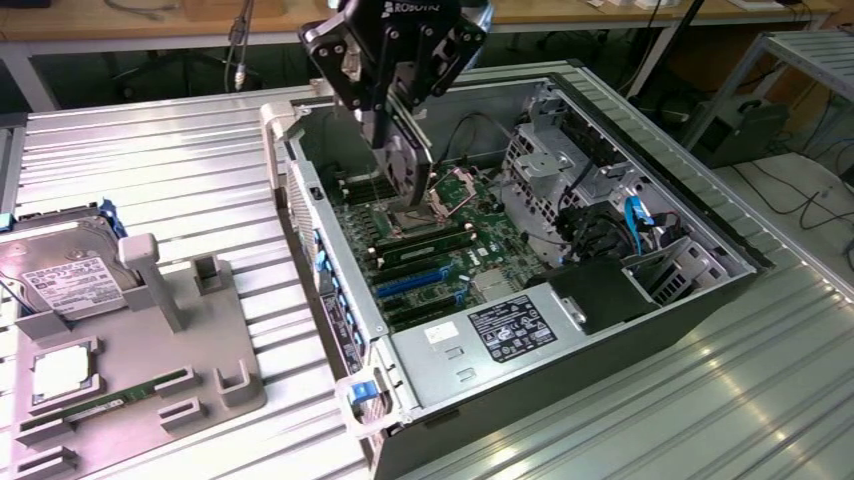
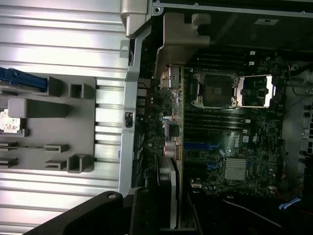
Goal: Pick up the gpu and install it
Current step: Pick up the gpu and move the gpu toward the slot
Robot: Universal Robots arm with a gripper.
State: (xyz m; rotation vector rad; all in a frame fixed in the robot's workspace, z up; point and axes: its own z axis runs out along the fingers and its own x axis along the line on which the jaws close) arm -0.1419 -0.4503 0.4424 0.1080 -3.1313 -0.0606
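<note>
Exterior view gives me the gripper [image 1: 398,115] clamped on the gpu [image 1: 414,178]. I see the card hanging upright above the motherboard [image 1: 454,250], inside the open computer case [image 1: 534,400], toward the exterior view's left.

Exterior view looks down from afar, wrist close above — sharing motherboard [image 1: 454,228] [image 2: 244,142].
</note>
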